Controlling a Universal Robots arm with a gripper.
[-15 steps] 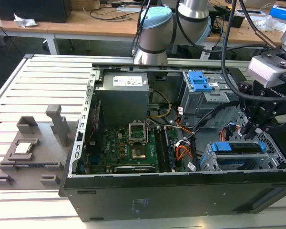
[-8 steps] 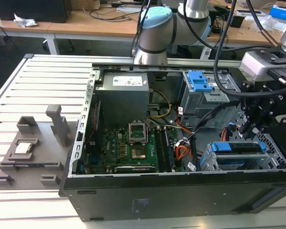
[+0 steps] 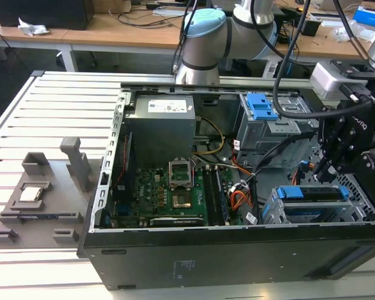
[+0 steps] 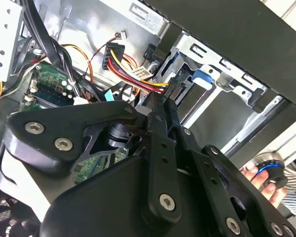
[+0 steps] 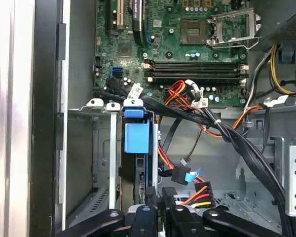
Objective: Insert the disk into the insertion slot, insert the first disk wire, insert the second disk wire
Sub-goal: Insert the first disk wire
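The disk, seen by its blue frame, lies inside the insertion slot, the low grey cage in the case's near corner on the exterior view's right. In the first wrist view the frame's blue tab stands at the cage's mouth. My gripper hangs just behind that cage. In both wrist views the gripper is shut on the black plug of a disk wire with red, yellow and black strands, held close to the disk's end. A black plug with a blue tab lies beside it.
A taller grey bay with a blue latch stands behind the cage. Thick black cables and orange wires cross the case floor next to the motherboard. A person's hand rests outside the case. A grey fixture sits on the table.
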